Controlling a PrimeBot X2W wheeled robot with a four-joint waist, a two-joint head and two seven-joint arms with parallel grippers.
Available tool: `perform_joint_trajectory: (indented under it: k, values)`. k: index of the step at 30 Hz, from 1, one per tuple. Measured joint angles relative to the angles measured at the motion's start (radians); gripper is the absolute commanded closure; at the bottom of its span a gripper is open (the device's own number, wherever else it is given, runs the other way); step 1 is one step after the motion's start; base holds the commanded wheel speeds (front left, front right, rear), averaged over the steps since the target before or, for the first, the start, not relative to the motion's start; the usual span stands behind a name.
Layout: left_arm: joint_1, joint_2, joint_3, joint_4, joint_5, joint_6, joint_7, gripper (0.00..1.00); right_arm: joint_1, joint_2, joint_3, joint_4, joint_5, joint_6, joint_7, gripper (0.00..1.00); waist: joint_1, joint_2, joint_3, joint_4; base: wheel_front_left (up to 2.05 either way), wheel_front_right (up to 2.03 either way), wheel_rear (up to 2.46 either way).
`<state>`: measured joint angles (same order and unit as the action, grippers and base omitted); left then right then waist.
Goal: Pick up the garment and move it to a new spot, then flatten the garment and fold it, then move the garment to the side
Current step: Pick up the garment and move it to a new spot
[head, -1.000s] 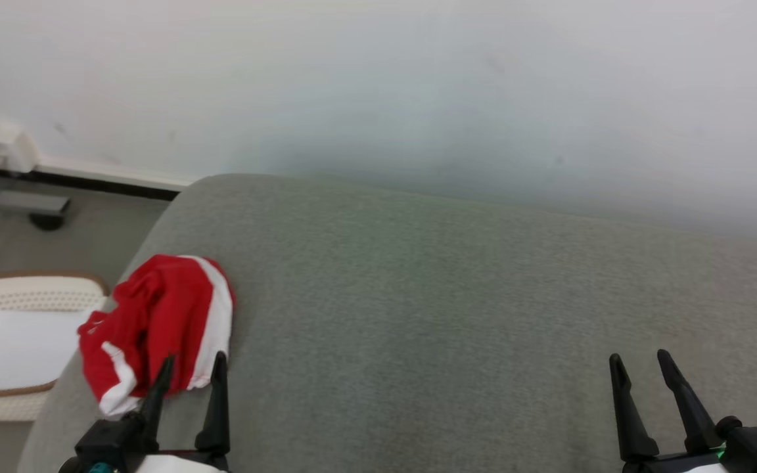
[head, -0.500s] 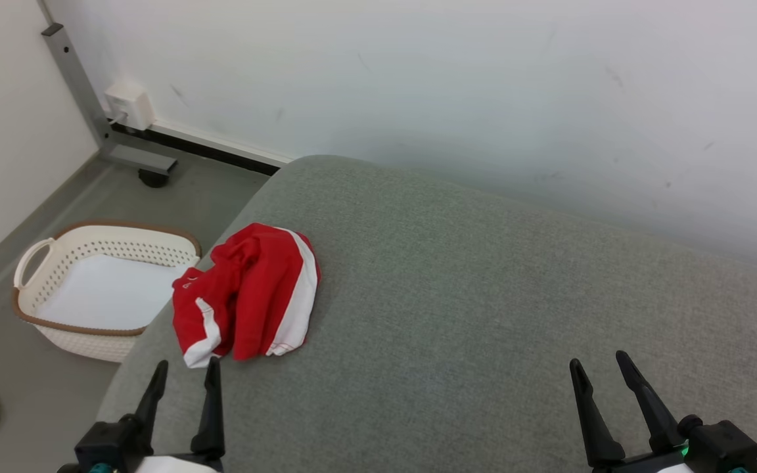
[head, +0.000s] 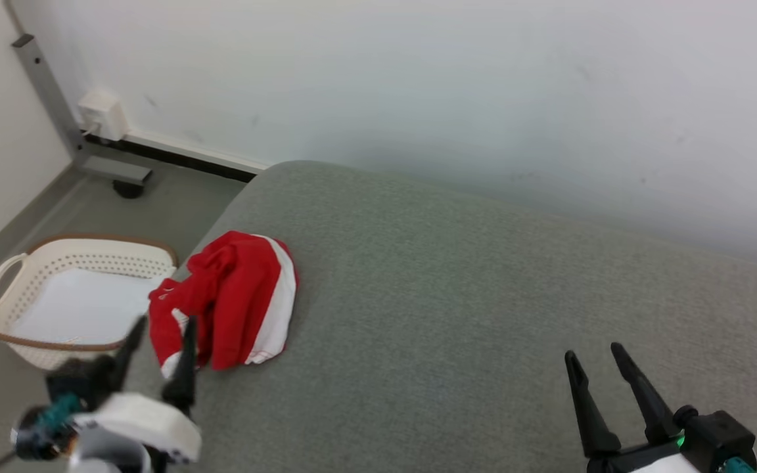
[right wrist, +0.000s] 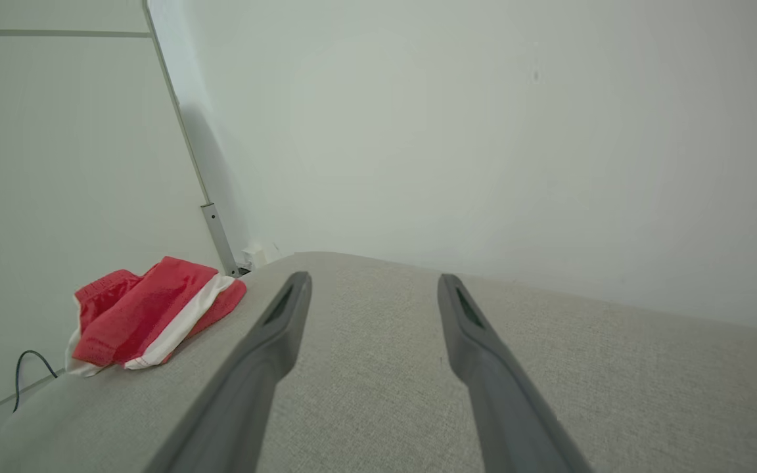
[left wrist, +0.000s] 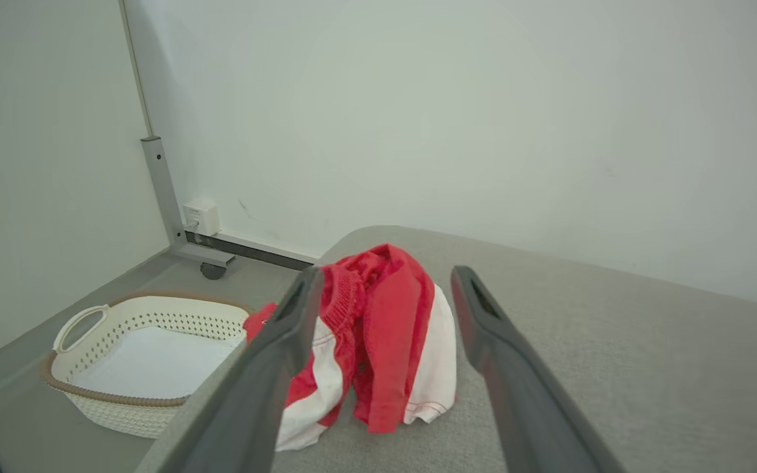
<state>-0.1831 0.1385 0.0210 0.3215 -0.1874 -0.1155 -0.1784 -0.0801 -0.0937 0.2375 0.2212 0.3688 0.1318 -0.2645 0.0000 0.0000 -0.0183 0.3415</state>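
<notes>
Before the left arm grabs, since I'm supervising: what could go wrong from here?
1. The garment lies bunched at the cushion's left edge, beside the basket; a nudge from the open left gripper could push it off.
2. With the garment bunched, a pinch may catch only one layer.

A grey fabric-covered cushion (head: 483,315) carries a crumpled red-and-white garment (head: 234,295) near its left rounded corner.

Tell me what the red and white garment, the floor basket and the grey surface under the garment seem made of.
Garment: soft matte fabric, likely a knit; it bunches in loose folds.
Basket: probably moulded plastic, cream with a brown rim; regular holes, smooth walls.
Grey surface: woven upholstery cloth, matte, with fine weave and rounded padded edge.
</notes>
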Motion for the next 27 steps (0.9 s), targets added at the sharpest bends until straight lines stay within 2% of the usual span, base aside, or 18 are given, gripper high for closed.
perform_joint_trajectory:
  k: [10, 18, 22, 27]
  values:
    - [-0.204, 0.130, 0.065, 0.000, -0.080, 0.002, 0.301, 0.00, -0.016, 0.010, -0.002, -0.003, 0.001, 0.000, 0.000, 0.00, 0.0000, 0.0000, 0.028, -0.109, 0.00, 0.00, 0.00]
    - [-0.287, 0.247, 0.126, 0.190, -0.120, 0.028, 0.511, 0.00, -0.070, 0.016, 0.009, -0.015, -0.001, 0.000, 0.000, 0.00, 0.0001, 0.0000, 0.098, -0.212, 0.00, 0.00, 0.00]
    - [-0.284, 0.256, 0.132, 0.304, -0.145, 0.020, 0.557, 0.00, -0.083, 0.015, 0.006, -0.011, 0.000, 0.000, 0.000, 0.00, 0.0001, 0.0000, 0.125, -0.267, 0.00, 0.00, 0.00]
    - [-0.282, 0.256, 0.132, 0.413, -0.163, 0.013, 0.564, 0.00, -0.085, 0.014, 0.002, -0.010, 0.000, 0.000, 0.000, 0.00, 0.0001, 0.0000, 0.146, -0.322, 0.00, 0.00, 0.00]
